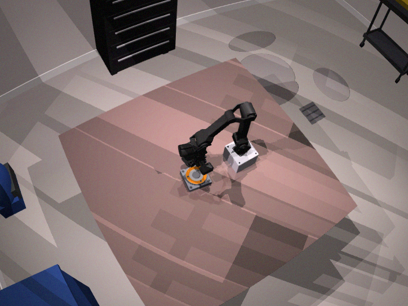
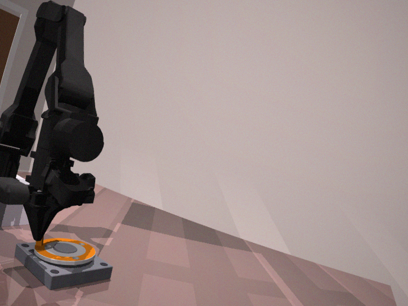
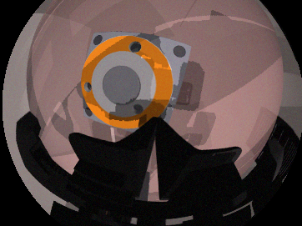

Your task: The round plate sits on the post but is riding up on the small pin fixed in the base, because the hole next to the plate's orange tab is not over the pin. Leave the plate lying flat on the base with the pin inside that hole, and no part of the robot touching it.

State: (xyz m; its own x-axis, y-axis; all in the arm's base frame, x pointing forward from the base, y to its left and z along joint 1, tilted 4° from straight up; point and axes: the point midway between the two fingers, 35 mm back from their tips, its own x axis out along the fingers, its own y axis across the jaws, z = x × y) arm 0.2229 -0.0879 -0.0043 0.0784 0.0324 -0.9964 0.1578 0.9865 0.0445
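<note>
The round plate (image 1: 194,182) (image 2: 87,255) (image 3: 163,82), an orange ring around a grey middle, sits around the post (image 1: 196,174) (image 2: 65,247) (image 3: 121,84) on the square grey base (image 2: 81,275) (image 3: 180,63). In the exterior view a dark gap shows under its near rim; I cannot tell if it lies flat. The orange tab (image 2: 40,245) stands at its left edge there. My gripper (image 2: 38,239) (image 3: 156,121) points down, shut, with nothing seen between its fingers. Its tips are at the tab's top, apparently touching. A hole (image 3: 138,108) shows near the tab; the pin is not visible.
The arm's white mounting box (image 1: 240,159) stands beside the base, with the arm reaching over from it. Both stand on a pink mat (image 1: 136,169). A black drawer cabinet (image 1: 142,23), a cart (image 1: 386,43) and blue objects (image 1: 44,288) stand beyond the mat.
</note>
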